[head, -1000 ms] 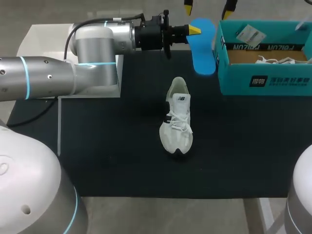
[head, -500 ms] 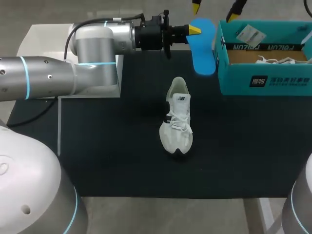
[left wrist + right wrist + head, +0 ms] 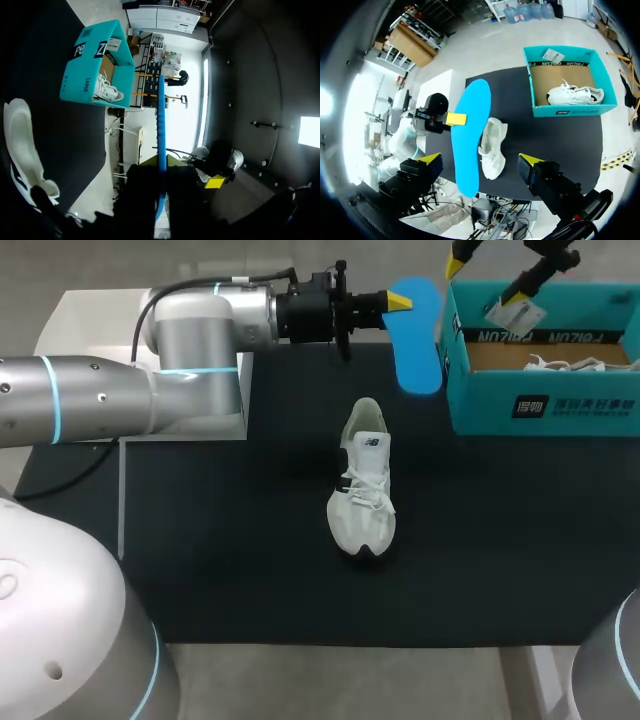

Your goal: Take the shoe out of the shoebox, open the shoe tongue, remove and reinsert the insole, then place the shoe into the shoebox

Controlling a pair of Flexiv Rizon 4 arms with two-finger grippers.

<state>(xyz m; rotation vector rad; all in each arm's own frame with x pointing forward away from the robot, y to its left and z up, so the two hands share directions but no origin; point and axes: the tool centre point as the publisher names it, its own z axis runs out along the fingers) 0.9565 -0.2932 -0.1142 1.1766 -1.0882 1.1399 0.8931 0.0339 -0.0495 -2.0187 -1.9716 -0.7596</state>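
My left gripper (image 3: 398,302) is shut on the toe end of a blue insole (image 3: 418,335), held in the air just left of the teal shoebox (image 3: 540,405). In the left wrist view the insole (image 3: 161,115) runs edge-on out from between the fingers. A white shoe (image 3: 364,480) lies on the black mat, toe toward me, heel opening toward the insole. High above the shoebox's left end, my right gripper (image 3: 490,272) stands open and holds nothing. Its wrist view looks down on the insole (image 3: 470,135), the shoe (image 3: 492,147) and the shoebox (image 3: 567,80).
A second white shoe (image 3: 568,365) lies inside the shoebox, and a paper tag (image 3: 512,310) hangs at its back rim. A white stand (image 3: 90,310) sits at the back left. The black mat (image 3: 230,560) covers the table's middle.
My right gripper has moved right, from above the insole to above the shoebox's left end, and has turned. The left arm, insole and shoe have stayed put.
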